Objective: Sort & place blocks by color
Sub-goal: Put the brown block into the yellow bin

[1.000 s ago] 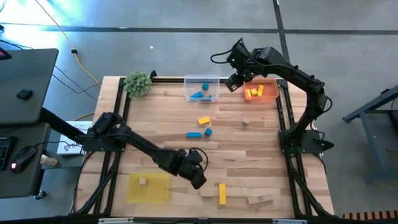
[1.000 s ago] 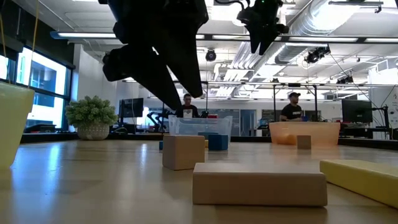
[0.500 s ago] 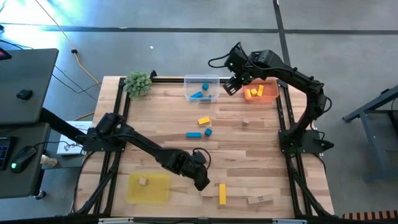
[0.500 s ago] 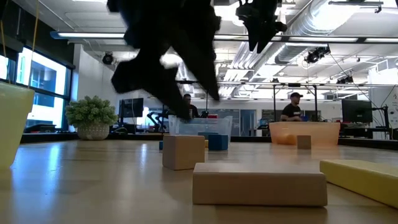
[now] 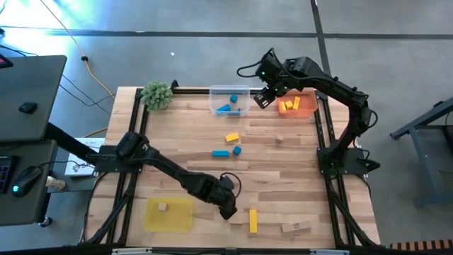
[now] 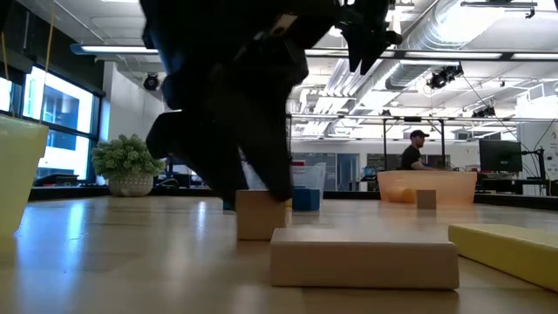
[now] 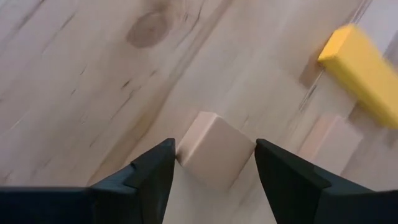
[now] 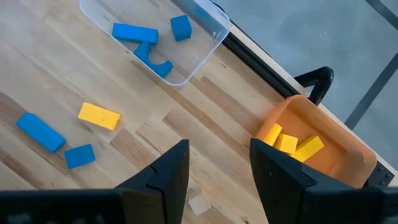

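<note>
Left claw point(image 7: 214, 168) is down at the near middle of the desk point(image 5: 283, 163), its fingers spread and straddling a plain cube point(image 7: 216, 149); they flank the block with slivers of gap showing, so it is not yet gripped. That cube looks like light, stiff, dry wood with flat faces, so it should neither crush nor slip much; the sensible hold is across two opposite flat sides, low and square on, since a grip on the corners would likely twist it out. The left wrist view shows this alignment closely, along with a yellow bar point(image 7: 364, 74) and another plain block point(image 7: 326, 137) just beyond the cube. The high view hides the cube beneath the left arm, but it alone lays out the sort: a clear tray point(image 5: 230, 100) at the far edge holding blue blocks, an orange tray point(image 5: 306, 95) to its right holding yellow ones, a yellow tray point(image 5: 180, 216) at the near left with one plain block point(image 5: 163, 207) in it, and loose blue and yellow pieces mid-desk. The low view shows the cube resting flat on the desk between the fingertips. Right claw point(image 8: 217, 168) hangs unclenched and empty, high between the two far trays.
</note>
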You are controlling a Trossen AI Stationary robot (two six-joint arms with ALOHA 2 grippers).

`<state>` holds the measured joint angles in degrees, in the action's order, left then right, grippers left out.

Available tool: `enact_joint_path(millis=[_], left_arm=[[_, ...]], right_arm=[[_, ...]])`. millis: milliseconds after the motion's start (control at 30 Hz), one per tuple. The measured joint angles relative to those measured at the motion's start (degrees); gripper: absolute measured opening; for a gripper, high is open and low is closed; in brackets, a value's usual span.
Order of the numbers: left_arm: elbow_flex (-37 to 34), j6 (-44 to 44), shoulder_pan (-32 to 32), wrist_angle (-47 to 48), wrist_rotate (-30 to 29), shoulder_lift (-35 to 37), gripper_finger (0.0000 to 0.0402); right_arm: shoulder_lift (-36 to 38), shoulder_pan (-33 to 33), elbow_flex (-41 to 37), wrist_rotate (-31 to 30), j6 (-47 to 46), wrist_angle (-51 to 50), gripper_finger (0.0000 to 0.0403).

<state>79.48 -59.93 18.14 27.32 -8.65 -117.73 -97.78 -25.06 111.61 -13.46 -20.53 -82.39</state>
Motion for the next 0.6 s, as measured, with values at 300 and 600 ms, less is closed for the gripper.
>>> enact_joint_path(millis=[300, 600], left_arm=[[-0.11, 2.04, 0.53, 2.31, -1.92, -0.94, 0.02], [0.07, 5.38, 0.69, 2.28, -3.14, -1.59, 0.0112]], right_arm=[[0.0, 0.0, 0.0, -0.04, 0.17, 0.31, 0.0158], [0.0, 0.0, 0.0, -0.06, 0.2, 0.33, 0.0158]])
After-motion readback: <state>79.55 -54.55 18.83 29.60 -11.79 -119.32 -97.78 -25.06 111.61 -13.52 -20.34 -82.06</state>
